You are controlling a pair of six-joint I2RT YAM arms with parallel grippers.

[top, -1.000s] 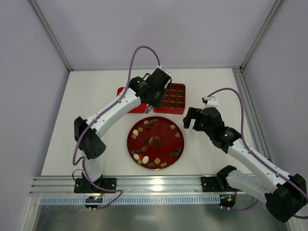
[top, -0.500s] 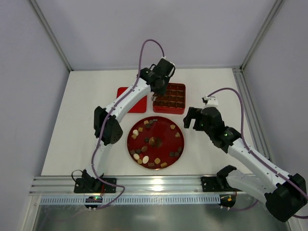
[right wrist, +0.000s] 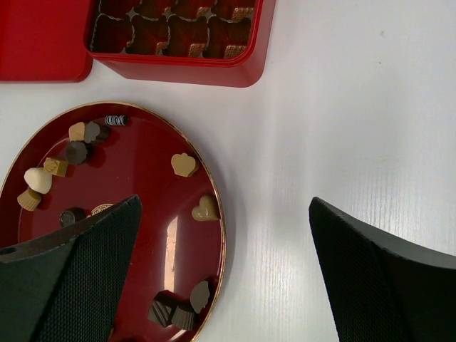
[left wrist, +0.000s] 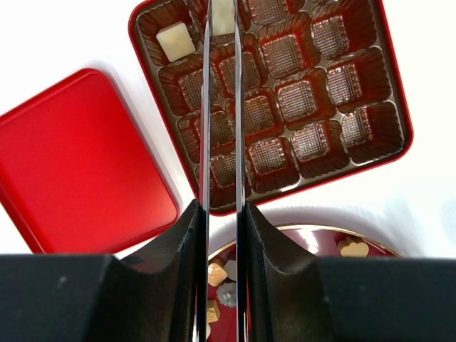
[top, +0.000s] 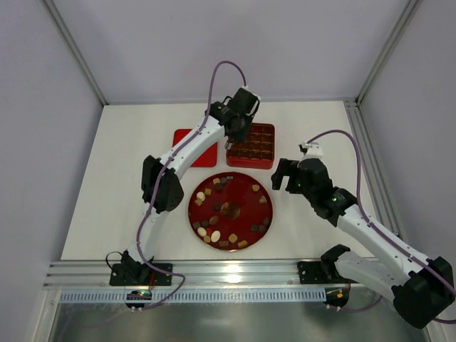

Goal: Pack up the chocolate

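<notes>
Brown, tan, cream chocolates dot the red plate; grid box beyond it. Left gripper narrow, hold unclear; right gripper wide.

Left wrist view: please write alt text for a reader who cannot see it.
The left gripper, fingers almost together, hangs over a square red box of brown grid compartments; one corner compartment holds a white chocolate. A red lid lies beside the box, and the red plate shows partly below.

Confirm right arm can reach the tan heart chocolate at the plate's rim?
Probably yes: the right gripper hangs open facing the heart chocolate, nothing between; the left gripper is off over the box.
</notes>
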